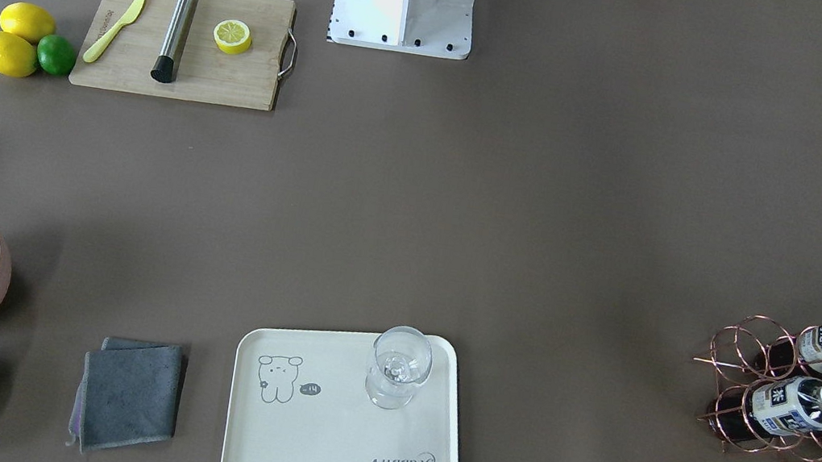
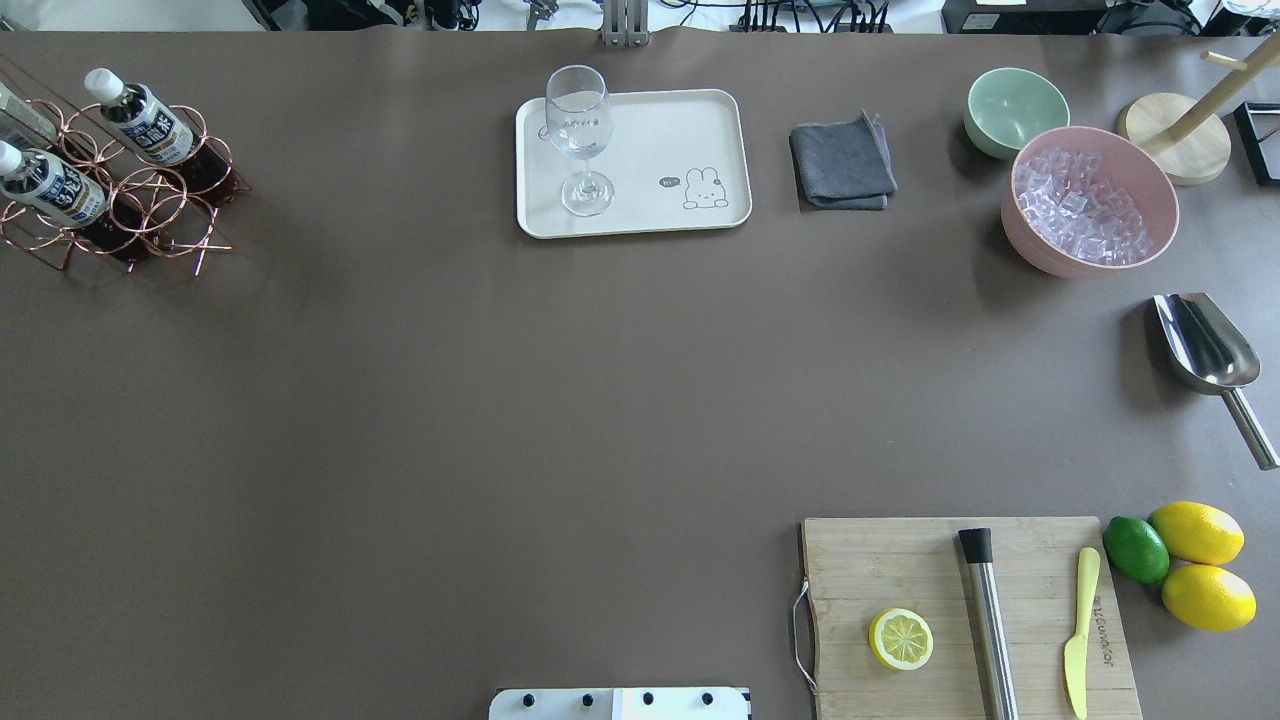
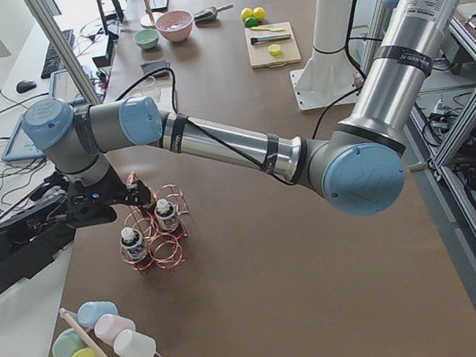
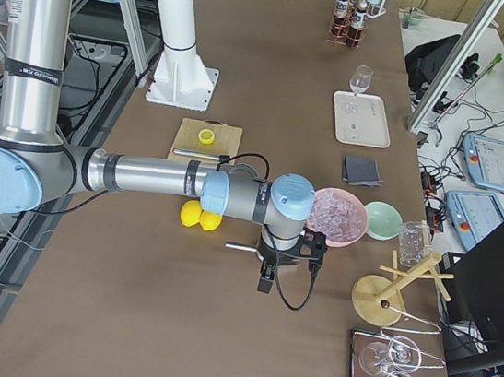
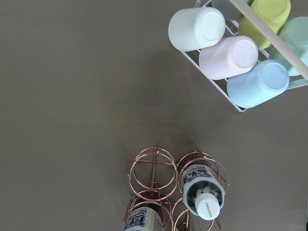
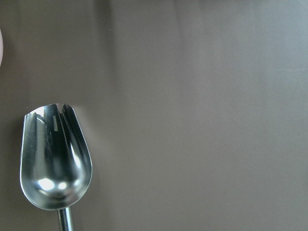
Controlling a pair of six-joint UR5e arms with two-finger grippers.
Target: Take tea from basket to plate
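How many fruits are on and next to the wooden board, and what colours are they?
whole yellow lemons: 2
green lime: 1
cut lemon half, yellow, on the board: 1
Total: 4

Rose-gold wire basket (image 2: pixel 160 215) with round rings, standing at ten o'clock from the table's middle in the overhead view. Three small tea bottles (image 2: pixel 140 120) stand cap-up in its rings: dark reddish-brown drink, white caps, white and blue labels. Cream rectangular plate (image 2: pixel 680 130) with rounded corners and a small animal drawing lies flat at twelve o'clock, well apart from the basket
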